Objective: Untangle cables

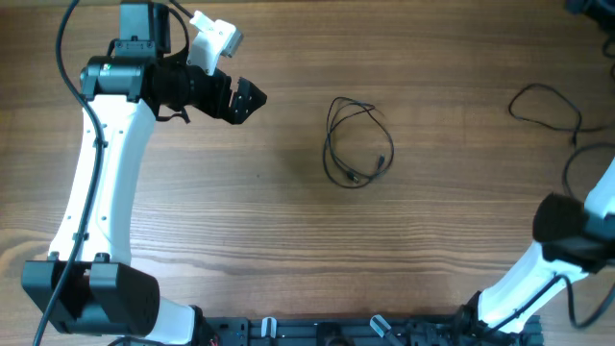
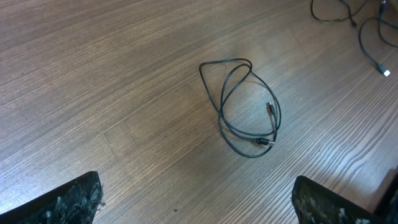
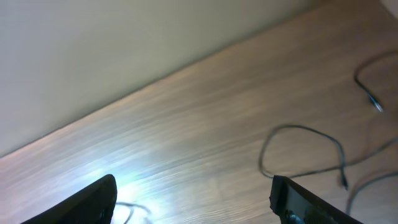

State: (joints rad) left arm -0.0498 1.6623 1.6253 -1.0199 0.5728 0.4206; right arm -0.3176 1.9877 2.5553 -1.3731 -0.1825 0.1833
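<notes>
We see a looped cable (image 1: pixel 357 144) on the tabletop (image 1: pixel 288 240), to the right of our left fingers (image 2: pixel 71 200), which are spread wide and empty. Loose cables (image 1: pixel 548 106) lie further right. Our right fingers (image 3: pixel 311 202) are spread too, holding nothing.

Overhead looks straight down; 2 wrist views slant low over the table (image 1: pixel 288 240), left sharing overhead's looped cable (image 2: pixel 264 142).

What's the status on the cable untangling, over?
Left gripper open, empty. Right gripper open, empty. Looped cable lies between the arms, untouched; more cables at far right. Nothing blocking.
</notes>
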